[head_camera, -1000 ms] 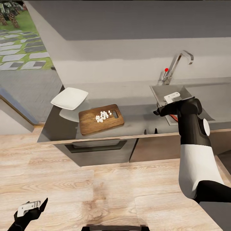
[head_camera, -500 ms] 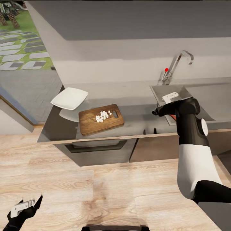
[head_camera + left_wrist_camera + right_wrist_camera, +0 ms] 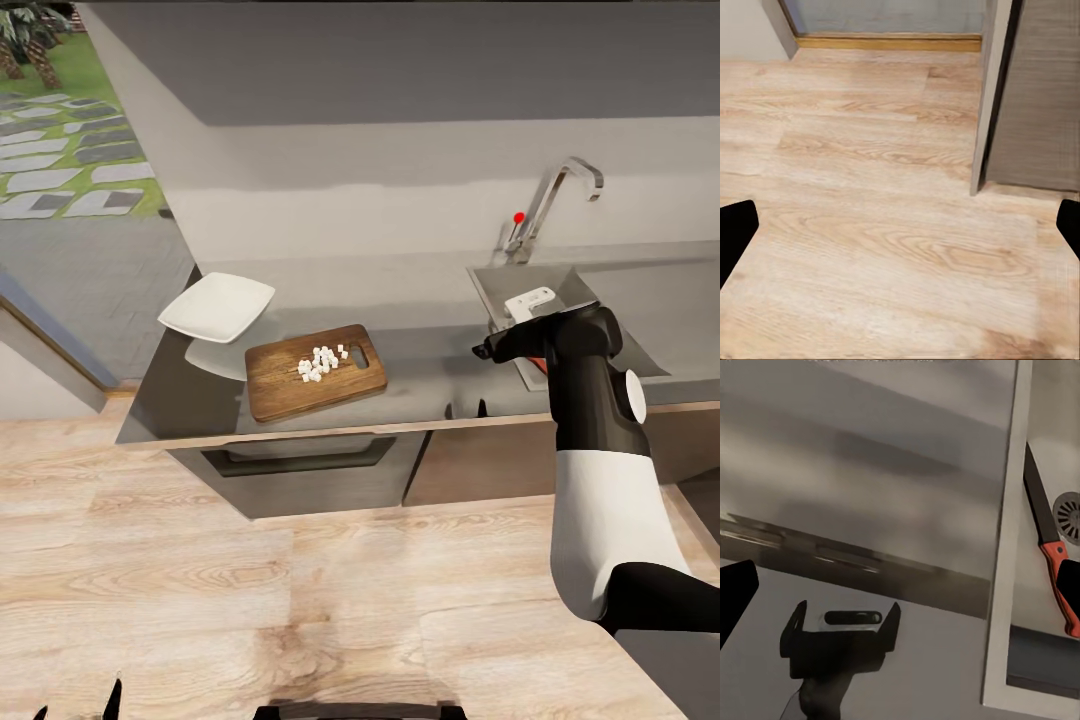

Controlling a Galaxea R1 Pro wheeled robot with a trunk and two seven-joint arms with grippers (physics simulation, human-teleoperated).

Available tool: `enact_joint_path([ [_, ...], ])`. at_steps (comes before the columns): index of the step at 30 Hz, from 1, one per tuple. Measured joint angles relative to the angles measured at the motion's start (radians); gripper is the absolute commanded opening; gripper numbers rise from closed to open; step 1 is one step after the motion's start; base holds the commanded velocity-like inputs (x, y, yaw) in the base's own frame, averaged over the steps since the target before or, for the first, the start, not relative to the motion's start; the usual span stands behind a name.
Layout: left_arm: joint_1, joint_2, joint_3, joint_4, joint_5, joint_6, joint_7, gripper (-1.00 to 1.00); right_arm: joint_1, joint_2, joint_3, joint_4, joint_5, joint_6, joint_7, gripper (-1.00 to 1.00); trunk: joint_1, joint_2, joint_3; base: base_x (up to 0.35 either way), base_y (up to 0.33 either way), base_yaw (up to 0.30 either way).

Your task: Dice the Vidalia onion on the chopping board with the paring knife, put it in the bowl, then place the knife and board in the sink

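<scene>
Since a second ago the left fingers (image 3: 78,708), spread empty, have sunk lower; the right fingers (image 3: 481,349), also spread, edged left.

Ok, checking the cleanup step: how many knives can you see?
1. The paring knife lies in the sink beside the drain. The right arm hides part of the basin in the head view, so another might be hidden.

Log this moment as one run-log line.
paring knife: in sink | diced onion: on chopping board | bowl: empty | right gripper: open, at sink edge
</scene>
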Motion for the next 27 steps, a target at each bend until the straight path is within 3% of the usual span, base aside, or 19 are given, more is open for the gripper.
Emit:
enact_joint_path([
  [5,0.0,-0.012,0.003,0.082,0.001,-0.01,-0.004,1.0,0.0,0.0,0.0,0.0,0.0,0.0,0.0,1.0,0.0,0.0,0.0,0.0,0.034,0.0],
  [9,0.0,-0.042,0.007,0.123,0.002,-0.023,-0.004,1.0,0.0,0.0,0.0,0.0,0.0,0.0,-0.001,1.0,0.0,0.0,0.0,0.0,0.201,0.0],
  [17,0.0,-0.063,0.011,0.2,0.003,-0.02,-0.001,1.0,0.0,0.0,0.0,0.0,0.0,0.0,-0.001,1.0,0.0,0.0,0.0,0.0,0.094,0.0],
  [22,0.001,-0.117,-0.003,0.369,0.002,-0.011,0.002,1.0,0.0,0.0,0.0,0.0,0.0,0.0,0.0,1.0,0.0,0.0,0.0,0.0,0.004,0.0],
  [27,0.001,-0.136,-0.001,0.406,0.003,0.028,0.002,1.0,0.0,0.0,0.0,0.016,0.0,-0.001,0.0,1.0,0.0,0.0,0.0,0.0,0.0,0.0],
])
